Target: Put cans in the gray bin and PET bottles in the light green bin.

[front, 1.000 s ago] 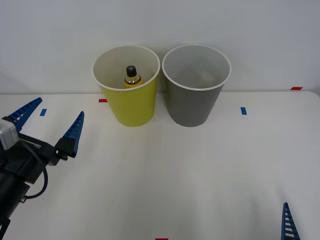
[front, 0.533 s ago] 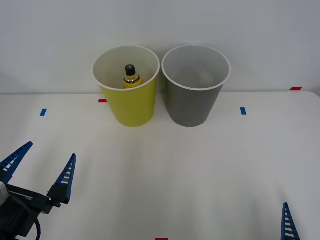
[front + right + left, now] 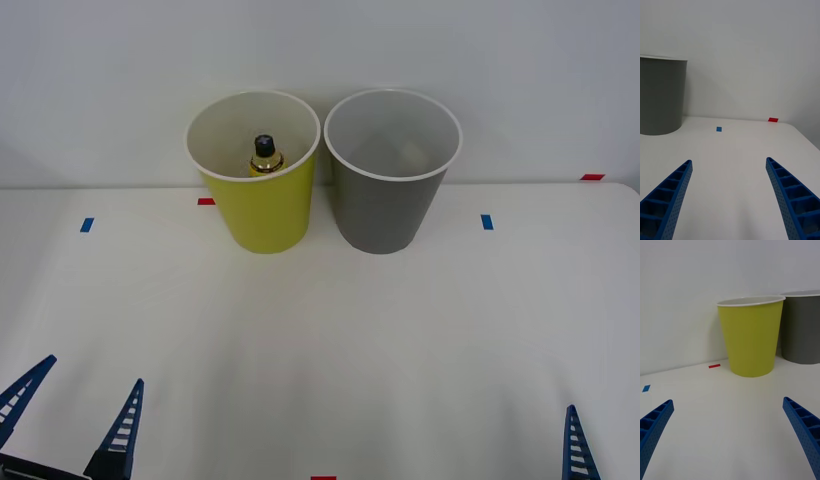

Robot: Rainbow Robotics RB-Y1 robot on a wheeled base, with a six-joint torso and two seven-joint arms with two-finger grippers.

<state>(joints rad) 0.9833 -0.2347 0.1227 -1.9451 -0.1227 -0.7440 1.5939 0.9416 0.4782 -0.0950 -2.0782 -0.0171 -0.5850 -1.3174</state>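
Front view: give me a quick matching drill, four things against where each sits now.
Things:
1. bottle
2. gray bin
3. left tool
4. right tool

Places:
A. low at the table's near right, open
B. inside the green bin
C. low at the table's near left, open
D. just right of the green bin

Pairs: 1-B, 2-D, 3-C, 4-A
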